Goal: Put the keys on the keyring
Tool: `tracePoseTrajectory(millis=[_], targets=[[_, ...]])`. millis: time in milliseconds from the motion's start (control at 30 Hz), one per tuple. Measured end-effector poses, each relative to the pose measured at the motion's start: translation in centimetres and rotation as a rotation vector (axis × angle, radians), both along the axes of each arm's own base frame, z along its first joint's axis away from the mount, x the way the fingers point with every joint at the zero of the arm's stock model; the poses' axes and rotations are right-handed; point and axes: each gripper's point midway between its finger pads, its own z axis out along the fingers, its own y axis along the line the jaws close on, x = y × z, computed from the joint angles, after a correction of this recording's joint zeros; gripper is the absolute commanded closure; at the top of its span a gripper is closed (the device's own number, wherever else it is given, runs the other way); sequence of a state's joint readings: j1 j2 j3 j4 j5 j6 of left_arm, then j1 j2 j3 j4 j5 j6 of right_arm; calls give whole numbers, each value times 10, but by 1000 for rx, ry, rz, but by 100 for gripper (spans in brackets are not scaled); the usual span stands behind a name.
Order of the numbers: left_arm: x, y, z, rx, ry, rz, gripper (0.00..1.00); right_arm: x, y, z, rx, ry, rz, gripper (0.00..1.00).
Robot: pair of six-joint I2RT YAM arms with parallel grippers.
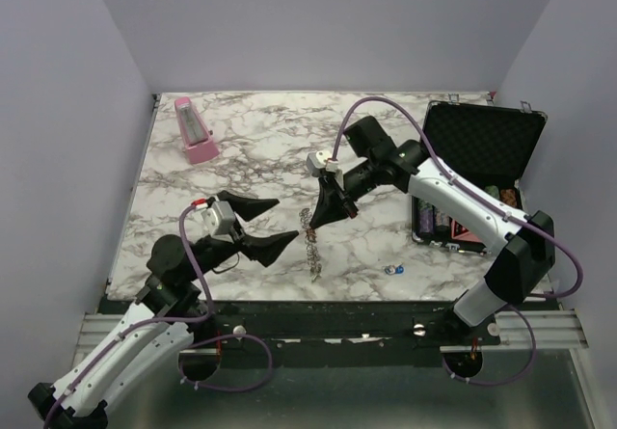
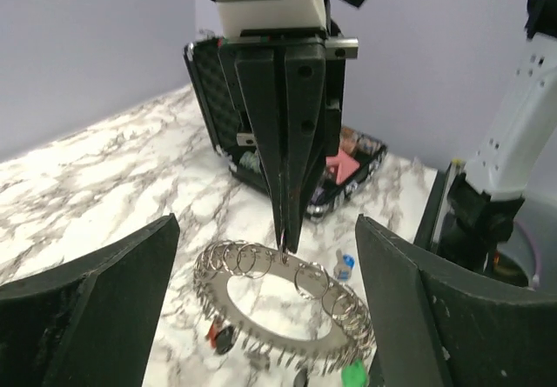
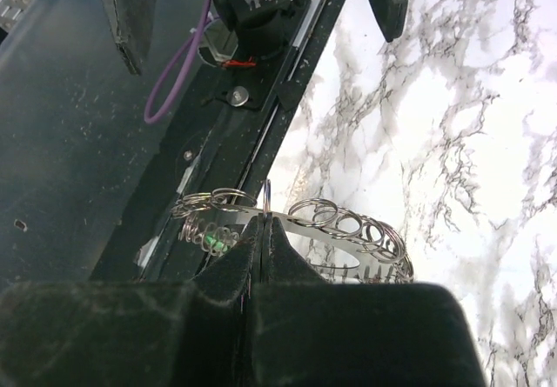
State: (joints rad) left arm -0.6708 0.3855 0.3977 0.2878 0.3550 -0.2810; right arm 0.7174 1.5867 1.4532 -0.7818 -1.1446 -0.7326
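Left wrist: right claw [image 2: 285, 235] clenched on one keyring [image 2: 287, 335]; left claw [image 1: 287, 220] released wide.

- No lettering, number, brand or sign can be read in any of the three views.
- In the top view, the packets [image 1: 449, 225] in the open black case [image 1: 479, 145] show patches of green, red and white print. It is too small to make out as words or figures.
- In the left wrist view, the same case [image 2: 211, 87] stands behind the right arm. Its contents [image 2: 345, 166] are only blurred patches of colour, with nothing legible.
- The right wrist view is mostly dark and out of focus close up, and no marking there can be made out.
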Motion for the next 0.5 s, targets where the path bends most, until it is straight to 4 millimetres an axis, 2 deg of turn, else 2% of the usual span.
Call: tracePoseTrajectory(millis=[133,300,500], targets=[[-2,-4,-10,127,21,-30,21,-1,-3,-8,-30,2,14,99],[5,-22,-42,295,107,-108,35,-3,-6,-16,-58,14,19,99],[9,-35,-64,379,166,-176,47,-4,-7,-17,-64,17,22,99]])
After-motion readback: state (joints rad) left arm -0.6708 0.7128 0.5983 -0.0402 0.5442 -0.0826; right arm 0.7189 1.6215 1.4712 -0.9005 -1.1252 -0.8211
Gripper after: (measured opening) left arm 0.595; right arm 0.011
